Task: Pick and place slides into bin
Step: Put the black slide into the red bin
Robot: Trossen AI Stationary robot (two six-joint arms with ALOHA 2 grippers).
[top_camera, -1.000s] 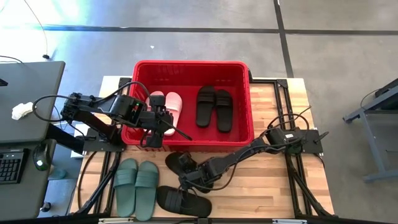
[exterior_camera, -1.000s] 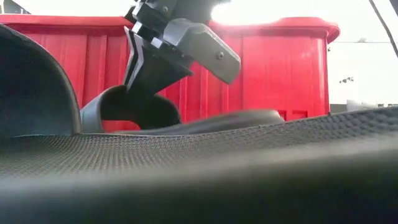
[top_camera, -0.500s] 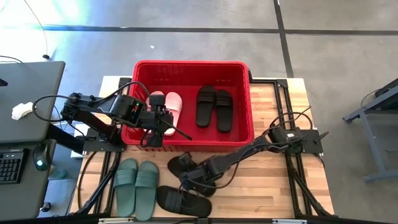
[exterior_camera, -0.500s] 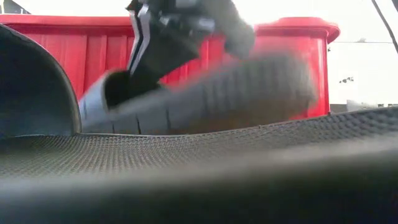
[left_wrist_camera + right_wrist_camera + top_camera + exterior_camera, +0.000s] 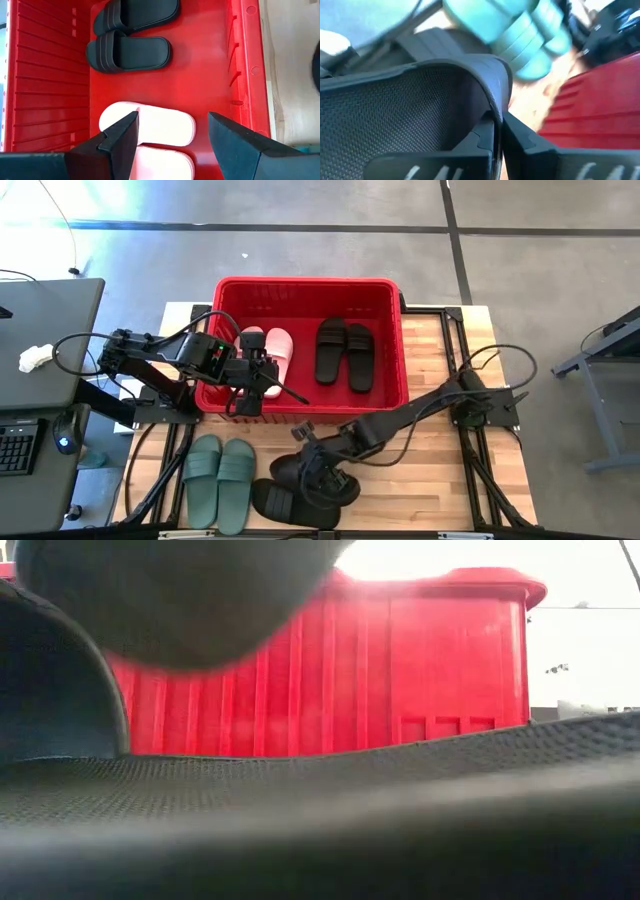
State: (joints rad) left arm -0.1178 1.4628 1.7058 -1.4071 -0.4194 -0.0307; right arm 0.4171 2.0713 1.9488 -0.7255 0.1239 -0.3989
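Note:
The red bin (image 5: 305,408) stands at the table's far middle, with a pale pink pair (image 5: 268,348) and a black pair (image 5: 344,352) of slides lying flat inside. My left gripper (image 5: 172,125) hangs open over the pink pair (image 5: 150,125), touching nothing. My right gripper (image 5: 310,452) is shut on a black slide (image 5: 325,480) in front of the bin. A second black slide (image 5: 285,503) lies sole down at the near edge, and a sage green pair (image 5: 220,470) lies to its left. My right gripper pinches the edge of the black slide's wide strap (image 5: 492,95) between its two fingers (image 5: 482,137). They come slanting down from the table's right side. The slide hangs below the gripper, clear of the table, and shows as a dark blur (image 5: 170,600) before the bin wall.
The bin's thick near rim (image 5: 300,412) lies between the lifted slide and the bin's inside. Bare wooden tabletop (image 5: 430,470) stretches to the right under my right arm. A desk with a keyboard (image 5: 20,445) stands past the table's left edge.
My right gripper has risen with the black slide. The slide first tipped up at one end and now hangs lifted clear of the table; in the high view it has shifted a little toward the near edge, over the other black slide.

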